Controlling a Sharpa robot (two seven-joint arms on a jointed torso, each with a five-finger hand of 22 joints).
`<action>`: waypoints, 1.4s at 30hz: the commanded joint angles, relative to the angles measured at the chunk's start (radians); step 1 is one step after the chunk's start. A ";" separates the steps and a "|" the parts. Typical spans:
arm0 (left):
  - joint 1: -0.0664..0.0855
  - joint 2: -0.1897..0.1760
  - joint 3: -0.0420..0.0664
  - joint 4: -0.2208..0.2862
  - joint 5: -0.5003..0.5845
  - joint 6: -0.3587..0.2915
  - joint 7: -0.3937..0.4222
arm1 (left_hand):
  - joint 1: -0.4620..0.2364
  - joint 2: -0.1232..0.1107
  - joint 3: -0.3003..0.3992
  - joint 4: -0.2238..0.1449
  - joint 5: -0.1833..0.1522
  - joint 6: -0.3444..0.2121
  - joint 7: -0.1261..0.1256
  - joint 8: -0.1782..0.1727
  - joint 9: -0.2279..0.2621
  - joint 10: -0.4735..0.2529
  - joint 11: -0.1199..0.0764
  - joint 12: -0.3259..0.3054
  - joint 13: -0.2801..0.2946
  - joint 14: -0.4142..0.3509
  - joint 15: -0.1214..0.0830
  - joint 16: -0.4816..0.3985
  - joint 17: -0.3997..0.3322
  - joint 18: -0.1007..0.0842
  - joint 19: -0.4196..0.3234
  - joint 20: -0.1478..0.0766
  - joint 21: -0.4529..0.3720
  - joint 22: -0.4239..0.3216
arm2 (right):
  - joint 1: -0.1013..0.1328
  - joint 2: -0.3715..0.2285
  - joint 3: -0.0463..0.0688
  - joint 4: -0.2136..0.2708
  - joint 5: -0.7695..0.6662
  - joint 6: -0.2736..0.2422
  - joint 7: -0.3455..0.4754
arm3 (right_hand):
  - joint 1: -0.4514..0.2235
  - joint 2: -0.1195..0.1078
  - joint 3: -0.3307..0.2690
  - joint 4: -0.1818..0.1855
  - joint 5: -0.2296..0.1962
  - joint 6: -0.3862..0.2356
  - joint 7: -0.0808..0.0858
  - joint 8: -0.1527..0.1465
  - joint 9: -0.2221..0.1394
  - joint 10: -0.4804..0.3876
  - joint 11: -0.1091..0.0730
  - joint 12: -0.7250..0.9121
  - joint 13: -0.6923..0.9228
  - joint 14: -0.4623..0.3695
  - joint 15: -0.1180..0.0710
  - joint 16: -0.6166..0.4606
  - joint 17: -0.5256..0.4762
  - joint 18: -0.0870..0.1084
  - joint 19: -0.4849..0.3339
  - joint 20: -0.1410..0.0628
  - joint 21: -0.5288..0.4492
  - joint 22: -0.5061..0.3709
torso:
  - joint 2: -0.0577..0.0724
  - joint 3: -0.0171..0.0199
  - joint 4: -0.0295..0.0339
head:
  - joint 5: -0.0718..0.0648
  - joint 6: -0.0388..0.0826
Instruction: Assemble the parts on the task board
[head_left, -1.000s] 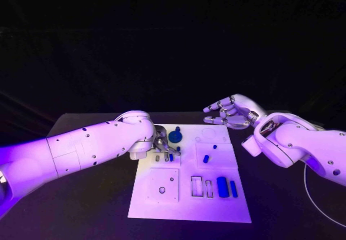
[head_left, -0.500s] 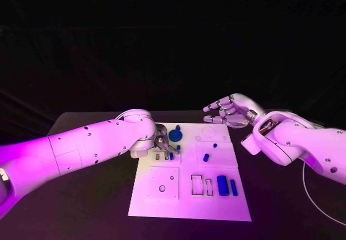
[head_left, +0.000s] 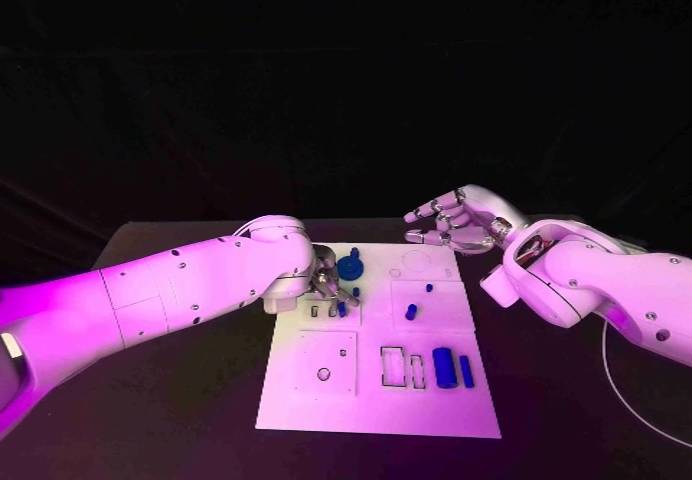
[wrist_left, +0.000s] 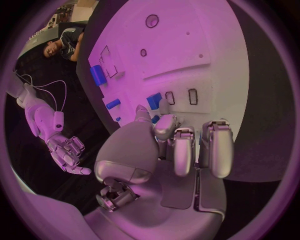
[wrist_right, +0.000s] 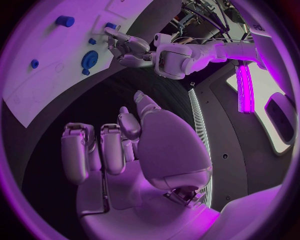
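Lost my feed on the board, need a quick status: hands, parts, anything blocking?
Left hand down on white task board, fingertips at a small blue part; grip unclear. Right hand open, raised off the board's far right corner. Nothing blocking.

Black table (head_left: 173, 400), white task board (head_left: 378, 410) flat at its middle, seemingly square-on.

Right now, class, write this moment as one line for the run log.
left hand: fingertips at small blue part on white board | right hand: empty, raised beyond board | gear: on board

One task board (head_left: 378, 400), two hands, several blue parts (head_left: 444, 367).
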 joint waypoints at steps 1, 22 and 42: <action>0.001 0.004 0.000 -0.002 0.009 0.015 0.000 | 0.012 -0.002 0.005 -0.002 -0.002 -0.007 0.000 0.006 0.002 0.004 0.000 0.003 0.001 0.104 -0.005 0.003 0.263 -0.008 0.058 -0.004 0.004 0.169 | -0.001 0.002 0.000 -0.001 -0.006 0.018 -0.005 | -0.001 0.012 -0.003 0.001 0.003 -0.005 0.003 0.003 0.000 -0.004 -0.001 -0.004 -0.001 0.061 0.007 -0.005 0.069 0.003 -0.007 -0.003 -0.004 0.064 | 0.000 0.0004 0.0009 | -0.001 -0.002; 0.001 0.006 -0.001 -0.003 0.011 0.042 -0.002 | 0.055 -0.007 0.027 -0.024 -0.002 -0.015 -0.001 0.017 0.025 0.008 0.000 0.007 0.008 0.104 -0.005 0.003 0.263 -0.009 0.061 -0.004 0.008 0.177 | -0.002 0.007 -0.001 -0.004 -0.008 0.027 -0.006 | -0.002 0.013 -0.004 0.002 0.006 -0.004 0.003 0.004 0.000 -0.004 -0.001 -0.003 0.000 0.061 0.007 -0.006 0.068 0.003 -0.008 -0.003 -0.005 0.062 | 0.000 0.0000 0.0012 | -0.001 -0.009; 0.001 -0.004 0.000 0.003 0.095 -0.020 0.001 | 0.172 -0.091 0.647 -0.176 0.023 -0.054 0.018 -0.027 0.066 -0.008 -0.007 -0.040 -0.016 0.104 0.002 0.003 0.263 -0.008 0.057 -0.002 0.001 0.177 | -0.002 0.008 -0.002 -0.005 -0.008 0.033 -0.008 | -0.003 0.015 -0.005 0.003 0.008 -0.003 0.003 0.005 0.001 -0.004 -0.001 -0.002 0.000 0.060 0.007 -0.007 0.067 0.003 -0.008 -0.003 -0.005 0.061 | -0.001 0.0006 0.0004 | -0.004 -0.014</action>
